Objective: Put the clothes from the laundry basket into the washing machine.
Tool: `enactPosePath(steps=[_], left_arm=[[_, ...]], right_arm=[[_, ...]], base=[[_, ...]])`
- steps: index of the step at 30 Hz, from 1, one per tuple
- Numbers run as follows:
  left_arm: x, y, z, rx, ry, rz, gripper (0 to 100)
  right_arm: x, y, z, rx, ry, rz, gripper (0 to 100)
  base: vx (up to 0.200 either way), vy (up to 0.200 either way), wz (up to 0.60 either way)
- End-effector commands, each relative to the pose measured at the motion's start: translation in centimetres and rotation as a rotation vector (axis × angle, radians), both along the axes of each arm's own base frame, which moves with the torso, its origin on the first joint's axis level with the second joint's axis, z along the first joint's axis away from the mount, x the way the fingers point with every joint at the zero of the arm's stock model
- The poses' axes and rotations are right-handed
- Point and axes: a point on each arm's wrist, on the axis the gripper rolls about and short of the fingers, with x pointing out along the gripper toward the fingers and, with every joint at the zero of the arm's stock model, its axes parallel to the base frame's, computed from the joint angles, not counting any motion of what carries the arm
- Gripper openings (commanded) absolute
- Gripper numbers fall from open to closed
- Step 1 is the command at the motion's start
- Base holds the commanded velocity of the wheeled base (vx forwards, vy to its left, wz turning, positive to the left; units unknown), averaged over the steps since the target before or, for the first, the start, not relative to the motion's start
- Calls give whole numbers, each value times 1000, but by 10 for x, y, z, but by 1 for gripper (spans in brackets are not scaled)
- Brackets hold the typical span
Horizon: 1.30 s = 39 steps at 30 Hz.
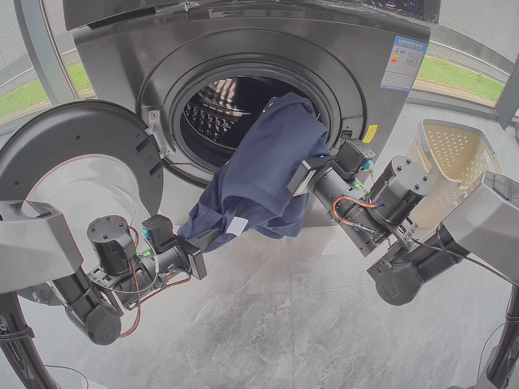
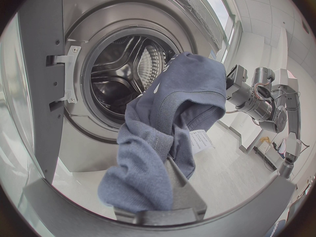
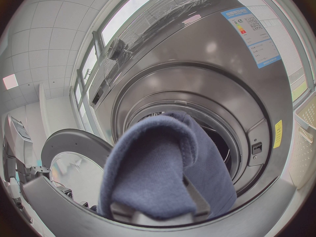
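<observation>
A navy blue garment [image 1: 265, 174] hangs stretched between my two grippers in front of the washing machine's open drum [image 1: 221, 114]. Its upper end sits at the upper right of the opening. My left gripper [image 1: 213, 237] is shut on the lower end of the garment [image 2: 177, 92], low and left of the opening. In the left wrist view the cloth drapes over the left gripper [image 2: 164, 178]. My right gripper [image 1: 296, 175] is shut on the upper end, its fingers buried in the garment [image 3: 154, 162]. The cream laundry basket [image 1: 459, 152] stands right of the machine.
The round machine door [image 1: 81, 147] is swung wide open on the left, close behind my left arm. A white care label [image 1: 237, 226] dangles from the garment. Grey tiled floor [image 1: 281, 320] lies open in front. The basket [image 3: 306, 142] is close to my right arm.
</observation>
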Motion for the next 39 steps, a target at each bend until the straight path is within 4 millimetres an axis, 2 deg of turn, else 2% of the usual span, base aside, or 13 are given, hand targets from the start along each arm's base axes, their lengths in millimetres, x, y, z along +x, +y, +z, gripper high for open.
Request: enactPosePath(steps=[1, 10, 11, 18, 28, 30, 33, 36, 39], left_arm=[[1, 1, -2, 9, 2, 5, 0], [-1, 2, -4, 14, 9, 3, 0], [-2, 3, -5, 17, 16, 3, 100], [-25, 8, -19, 57, 104, -14, 100], [-88, 1, -35, 159, 234, -200, 100], [-93, -3, -36, 167, 239, -229, 100], [-81, -17, -25, 131, 160, -237, 100], [-62, -30, -3, 65, 43, -207, 100], [-49, -35, 19, 7, -50, -159, 100]], right_arm=[[1, 2, -4, -5, 5, 4, 0], [2, 4, -10, -15, 18, 5, 0], [3, 4, -12, -16, 21, 4, 0], [10, 3, -20, -29, 36, -12, 0], [11, 3, -25, -36, 45, -13, 0], [10, 4, -26, -39, 48, -10, 0], [8, 6, -27, -41, 53, -2, 0], [5, 7, -31, -51, 66, 3, 0], [2, 9, -34, -59, 77, 13, 0]], base=[[0, 0, 0], [0, 0, 0], [0, 0, 0], [0, 0, 0], [0, 0, 0], [0, 0, 0], [0, 0, 0], [0, 0, 0], [0, 0, 0]])
